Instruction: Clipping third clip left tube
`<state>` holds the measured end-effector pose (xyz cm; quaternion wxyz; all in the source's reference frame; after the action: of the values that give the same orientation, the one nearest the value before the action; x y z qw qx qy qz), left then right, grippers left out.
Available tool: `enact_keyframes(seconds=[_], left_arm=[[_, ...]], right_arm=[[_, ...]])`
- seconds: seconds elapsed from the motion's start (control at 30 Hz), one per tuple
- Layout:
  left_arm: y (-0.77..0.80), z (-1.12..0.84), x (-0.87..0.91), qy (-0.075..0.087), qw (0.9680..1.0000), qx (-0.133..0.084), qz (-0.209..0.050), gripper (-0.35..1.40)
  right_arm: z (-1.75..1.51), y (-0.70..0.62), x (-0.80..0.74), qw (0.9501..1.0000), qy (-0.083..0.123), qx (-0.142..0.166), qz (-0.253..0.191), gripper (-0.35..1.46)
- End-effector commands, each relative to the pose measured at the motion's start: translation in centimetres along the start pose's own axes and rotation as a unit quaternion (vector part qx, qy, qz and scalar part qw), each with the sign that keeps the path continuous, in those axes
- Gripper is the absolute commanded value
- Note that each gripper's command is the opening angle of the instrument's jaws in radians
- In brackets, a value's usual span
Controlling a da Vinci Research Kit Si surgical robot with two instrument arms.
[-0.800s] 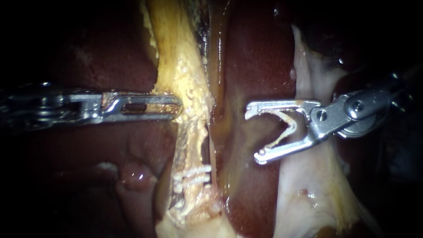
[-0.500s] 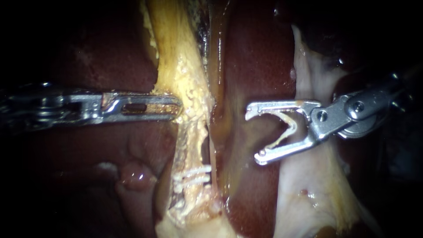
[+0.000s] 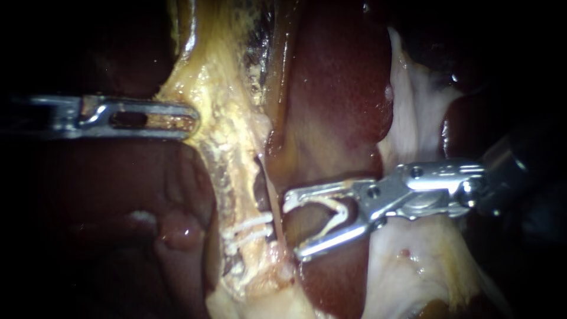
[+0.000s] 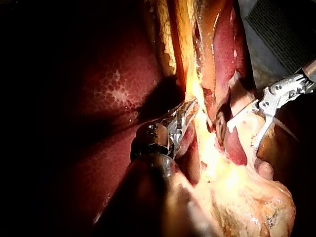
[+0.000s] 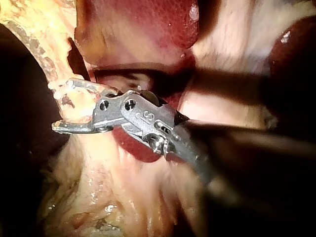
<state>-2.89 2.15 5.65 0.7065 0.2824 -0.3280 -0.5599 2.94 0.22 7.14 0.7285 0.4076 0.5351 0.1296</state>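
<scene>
The left tube (image 3: 245, 177) is a yellowish strand running down the middle, with two white clips (image 3: 251, 231) across its lower part. My right instrument (image 3: 293, 227) comes in from the right. Its jaws are open and carry an open white clip (image 3: 336, 211). The tips stand just right of the tube, level with the two clips and not around the tube. My left instrument (image 3: 177, 116) is shut on the yellow tissue (image 3: 204, 127) higher up and holds it to the left. In the right wrist view the open jaws (image 5: 61, 106) lie against yellow tissue.
Dark red liver (image 3: 342, 88) lies between the tube and a pale flap of tissue (image 3: 413, 260) under my right instrument's shaft. A small pink lump (image 3: 177, 233) sits left of the clips. In the left wrist view my left instrument (image 4: 186, 111) pulls the strand and my right instrument (image 4: 276, 96) is beyond it.
My left instrument has moved left and up, drawing the yellow tissue with it. My right instrument has moved left and down, from over the liver to just beside the clipped tube.
</scene>
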Motion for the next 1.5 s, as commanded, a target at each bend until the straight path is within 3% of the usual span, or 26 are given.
enact_keyframes(seconds=[0.03, 0.4, 0.83, 1.0, 1.27, 1.5], left_arm=[[-0.01, -0.01, 0.0, -0.001, 1.0, -0.001, 0.0, -0.35], [0.04, -0.13, 0.03, 0.0, 1.0, 0.0, 0.001, -0.35], [0.0, -0.29, 0.0, -0.004, 1.0, 0.0, 0.0, -0.35], [-0.01, -0.29, 0.0, -0.004, 1.0, 0.0, 0.003, -0.35], [-0.01, -0.31, 0.01, -0.004, 1.0, 0.0, 0.003, -0.35], [0.01, -0.33, 0.02, -0.003, 1.0, 0.0, 0.003, -0.35]], right_arm=[[0.01, 0.04, 0.0, 1.0, 0.0, 0.0, 0.004, 0.57], [0.15, 0.43, -0.03, 0.9997, 0.001, -0.007, 0.023, 0.56], [0.37, 0.7, -0.17, 0.9994, 0.001, -0.014, 0.031, 0.55], [0.49, 0.78, -0.15, 0.9995, -0.002, -0.011, 0.031, 0.56], [0.6, 0.84, -0.09, 0.9983, 0.027, 0.032, 0.041, 0.56], [0.59, 0.8, -0.06, 0.9939, 0.052, 0.077, 0.06, 0.56]])
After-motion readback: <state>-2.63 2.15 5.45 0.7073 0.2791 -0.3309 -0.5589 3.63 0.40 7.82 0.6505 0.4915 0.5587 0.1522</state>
